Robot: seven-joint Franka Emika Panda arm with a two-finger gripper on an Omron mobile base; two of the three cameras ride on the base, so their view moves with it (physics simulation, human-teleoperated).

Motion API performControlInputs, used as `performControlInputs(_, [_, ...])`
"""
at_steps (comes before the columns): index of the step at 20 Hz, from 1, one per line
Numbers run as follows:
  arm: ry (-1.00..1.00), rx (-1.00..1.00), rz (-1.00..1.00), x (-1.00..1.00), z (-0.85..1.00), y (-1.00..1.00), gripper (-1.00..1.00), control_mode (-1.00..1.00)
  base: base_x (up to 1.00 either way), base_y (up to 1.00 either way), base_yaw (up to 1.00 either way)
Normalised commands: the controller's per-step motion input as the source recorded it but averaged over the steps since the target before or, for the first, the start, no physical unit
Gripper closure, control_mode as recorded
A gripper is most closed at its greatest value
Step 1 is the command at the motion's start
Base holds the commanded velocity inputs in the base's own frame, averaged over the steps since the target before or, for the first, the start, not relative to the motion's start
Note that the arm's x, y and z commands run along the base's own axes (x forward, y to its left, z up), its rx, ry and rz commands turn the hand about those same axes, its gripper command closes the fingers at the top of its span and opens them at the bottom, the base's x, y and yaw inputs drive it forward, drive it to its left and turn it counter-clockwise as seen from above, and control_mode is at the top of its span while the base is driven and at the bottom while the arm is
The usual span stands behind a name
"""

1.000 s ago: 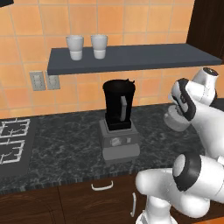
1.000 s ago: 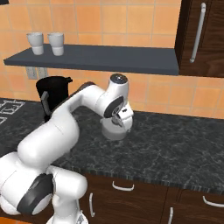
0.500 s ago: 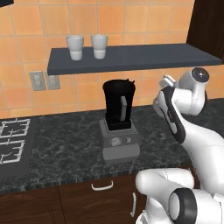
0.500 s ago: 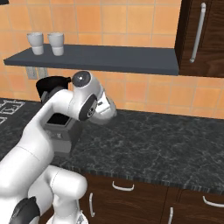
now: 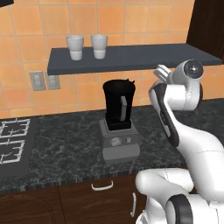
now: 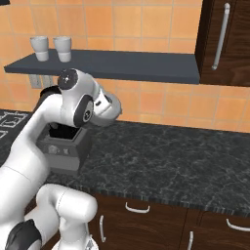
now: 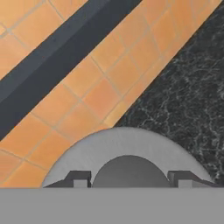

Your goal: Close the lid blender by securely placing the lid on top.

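The two-finger gripper point(image 7: 130, 179) pinches the round grey lid point(image 7: 127, 151) by its raised centre knob. The tall black blender point(image 5: 118, 120) on its grey boxy base stands open on the dark speckled counter point(image 5: 65, 148), just left of the white arm.

Blender point(image 5: 118, 122): black tapered jar with a grey vertical strip, on a grey boxy base; 2 white cups point(image 5: 87, 47) at 12 o'clock above it on a dark slate-grey shelf point(image 5: 131, 57). Lid point(image 7: 127, 159): plain pale grey disc with a darker grey round knob at 6 o'clock in the hand view, dark grey gripper point(image 7: 130, 178) tips either side. Wall point(image 6: 146, 29) is orange tile with pale grout, counter point(image 6: 171, 161) black with white marbled flecks, cabinets point(image 6: 225, 44) dark brown wood with silver handles, arm point(image 5: 181, 127) white with black joints.
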Motion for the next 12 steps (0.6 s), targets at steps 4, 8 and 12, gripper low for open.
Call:
performControlInputs(4, [0.06,-0.12,0.08,-0.01,1.0,0.33,1.0,-1.0,0.0,0.0,0.0])
performControlInputs(8, [0.23,-0.03,0.18,-0.01,1.0,0.55,1.0,-1.0,0.0,0.0,0.0])
performControlInputs(12, [0.27,-0.01,0.23,-0.11,1.0,0.43,1.0,-1.0,0.0,0.0,0.0])
